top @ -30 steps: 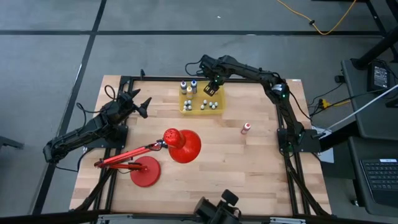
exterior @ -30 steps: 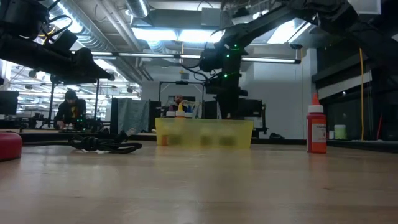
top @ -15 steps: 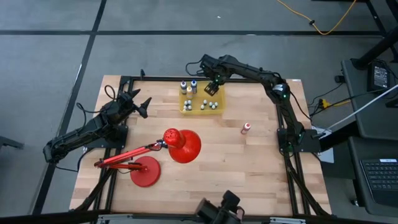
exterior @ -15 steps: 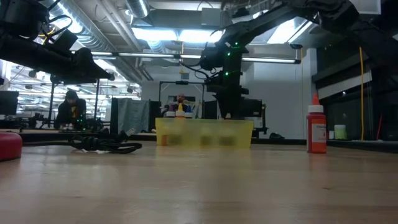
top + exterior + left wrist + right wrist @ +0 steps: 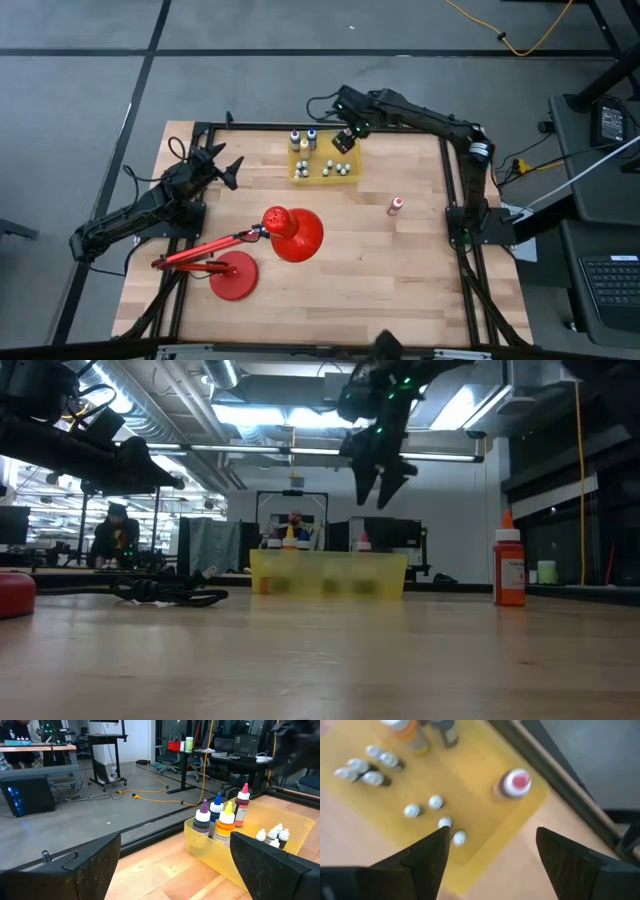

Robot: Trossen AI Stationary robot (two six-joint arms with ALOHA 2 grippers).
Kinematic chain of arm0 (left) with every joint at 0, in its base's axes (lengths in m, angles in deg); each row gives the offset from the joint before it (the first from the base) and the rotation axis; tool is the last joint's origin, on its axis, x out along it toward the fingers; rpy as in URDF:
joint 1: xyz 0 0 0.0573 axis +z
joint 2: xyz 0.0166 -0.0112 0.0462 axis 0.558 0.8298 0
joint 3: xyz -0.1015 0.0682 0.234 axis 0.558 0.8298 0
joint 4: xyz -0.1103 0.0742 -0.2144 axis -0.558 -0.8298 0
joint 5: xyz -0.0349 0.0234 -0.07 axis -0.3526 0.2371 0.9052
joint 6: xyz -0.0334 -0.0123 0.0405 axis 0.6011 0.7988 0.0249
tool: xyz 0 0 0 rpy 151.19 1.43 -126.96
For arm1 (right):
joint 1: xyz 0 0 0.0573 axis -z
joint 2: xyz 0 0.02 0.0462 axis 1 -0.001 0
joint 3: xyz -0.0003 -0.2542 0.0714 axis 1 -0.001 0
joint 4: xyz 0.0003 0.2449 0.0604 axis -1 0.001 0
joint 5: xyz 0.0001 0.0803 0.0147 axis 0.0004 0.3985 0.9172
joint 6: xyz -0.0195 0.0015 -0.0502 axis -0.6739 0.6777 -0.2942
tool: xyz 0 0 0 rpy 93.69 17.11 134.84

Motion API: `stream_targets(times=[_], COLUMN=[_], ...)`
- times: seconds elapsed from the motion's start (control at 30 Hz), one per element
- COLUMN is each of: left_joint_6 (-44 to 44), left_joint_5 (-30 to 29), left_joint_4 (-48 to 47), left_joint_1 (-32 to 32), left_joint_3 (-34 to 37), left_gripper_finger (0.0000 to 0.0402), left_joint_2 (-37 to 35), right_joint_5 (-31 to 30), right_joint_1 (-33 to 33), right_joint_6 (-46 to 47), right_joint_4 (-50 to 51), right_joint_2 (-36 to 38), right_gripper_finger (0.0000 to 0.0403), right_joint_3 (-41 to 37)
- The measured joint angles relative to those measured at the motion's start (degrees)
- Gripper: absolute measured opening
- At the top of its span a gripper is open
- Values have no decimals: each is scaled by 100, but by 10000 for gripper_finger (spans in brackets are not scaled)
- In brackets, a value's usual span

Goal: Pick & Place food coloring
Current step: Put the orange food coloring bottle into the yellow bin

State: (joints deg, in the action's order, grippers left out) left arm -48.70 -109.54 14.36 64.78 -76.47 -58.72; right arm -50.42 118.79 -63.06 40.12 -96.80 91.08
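Right gripper (image 5: 343, 140) hangs over the yellow bin (image 5: 352, 160) at upper centre, jaws released – food coloring (image 5: 340, 170) below; left gripper (image 5: 228, 169) jaws released.

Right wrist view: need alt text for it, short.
The right claw, open and empty, hangs above a translucent yellow bin. Inside stand a red-capped bottle, several tiny white-capped food coloring bottles and two taller bottles at the far edge.
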Motion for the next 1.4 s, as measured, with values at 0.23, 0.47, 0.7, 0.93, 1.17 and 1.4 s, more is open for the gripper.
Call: stream_targets(times=[0.23,0.47,0.7,0.93,1.17,1.4], left_joint_6=[0,0,0,-1,-1,0], left_joint_5=[1,1,-1,-1,-1,-1], left_joint_4=[0,0,0,0,0,-2], left_joint_1=[1,1,1,1,1,1], left_joint_3=[-1,-1,-1,-1,-1,1], left_gripper_finger=[363,364,365,364,364,365], left_joint_2=[2,1,2,1,0,0], right_joint_5=[-7,16,14,12,145,177], right_joint_1=[-479,-1055,-1456,-1780,-2142,-2247], right_joint_6=[1022,1836,2320,2767,3207,3350], right_joint_4=[-291,-226,-139,-90,-102,-134], right_joint_2=[1202,1951,2370,2660,2832,2975], right_gripper_finger=[298,298,298,298,298,296], right_joint_3=[-1574,-2736,-3468,-4142,-4607,-4864])
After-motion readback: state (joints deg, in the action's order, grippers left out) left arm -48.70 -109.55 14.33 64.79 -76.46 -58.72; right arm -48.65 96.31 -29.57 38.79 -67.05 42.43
